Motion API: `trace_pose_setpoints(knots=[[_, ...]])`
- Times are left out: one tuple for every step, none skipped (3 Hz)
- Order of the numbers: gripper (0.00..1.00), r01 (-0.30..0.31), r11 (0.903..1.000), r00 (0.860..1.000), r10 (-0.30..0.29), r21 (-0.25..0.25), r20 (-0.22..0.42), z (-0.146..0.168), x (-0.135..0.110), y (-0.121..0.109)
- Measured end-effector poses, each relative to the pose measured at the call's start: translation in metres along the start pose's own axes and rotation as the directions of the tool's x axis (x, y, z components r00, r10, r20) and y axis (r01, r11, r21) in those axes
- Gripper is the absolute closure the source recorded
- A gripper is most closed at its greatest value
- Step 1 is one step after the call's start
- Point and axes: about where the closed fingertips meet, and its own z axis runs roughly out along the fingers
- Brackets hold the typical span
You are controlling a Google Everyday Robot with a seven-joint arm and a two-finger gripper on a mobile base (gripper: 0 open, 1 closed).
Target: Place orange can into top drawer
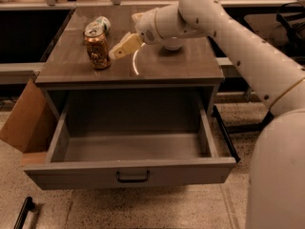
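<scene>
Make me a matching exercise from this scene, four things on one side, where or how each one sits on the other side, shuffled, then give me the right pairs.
Things
1. orange can
2. green-and-white can
3. top drawer
4. gripper

Places or states
A. pulled open below the tabletop
B. lying on its side towards the back of the tabletop
C. above the tabletop, close beside the upright can
D. standing upright on the tabletop, in front of the other can

Pairs: 1-D, 2-B, 3-A, 4-C
</scene>
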Motion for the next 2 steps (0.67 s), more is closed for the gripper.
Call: trace_pose_setpoints(knots=[[0.00,-0.017,0.9992,0.998,0.019,-0.037,0.060,0.026,-0.009,-0.002],[0.00,-0.006,0.9975,0.995,0.013,-0.071,0.096,0.043,-0.024,0.002]])
